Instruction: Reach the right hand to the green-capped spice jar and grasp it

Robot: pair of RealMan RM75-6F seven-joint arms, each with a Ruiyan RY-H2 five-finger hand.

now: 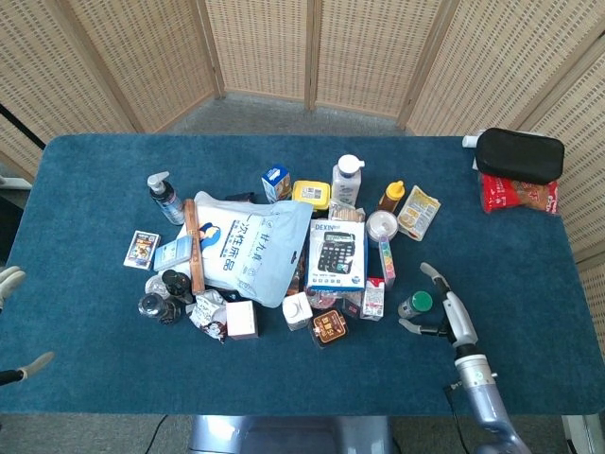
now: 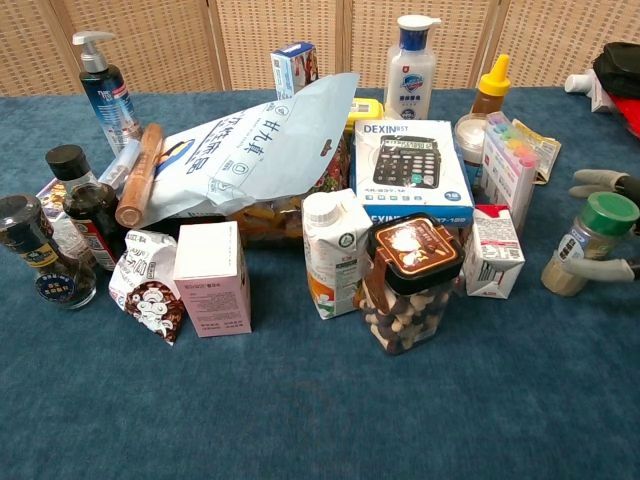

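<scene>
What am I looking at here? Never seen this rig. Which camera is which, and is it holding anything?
It is a two-armed robot at a blue table, each arm ending in a fingered hand. One picture looks down from its head, the other looks forward from its chest.

A pile of groceries lies on the table: a calculator box, a pale blue bag, a pump bottle, a brown-lidded snack jar.

The right hand sits beside the green-capped spice jar. In the chest view one finger crosses the jar's front and another shows behind the cap; a firm grip cannot be confirmed. The left hand barely shows at the edge.
</scene>
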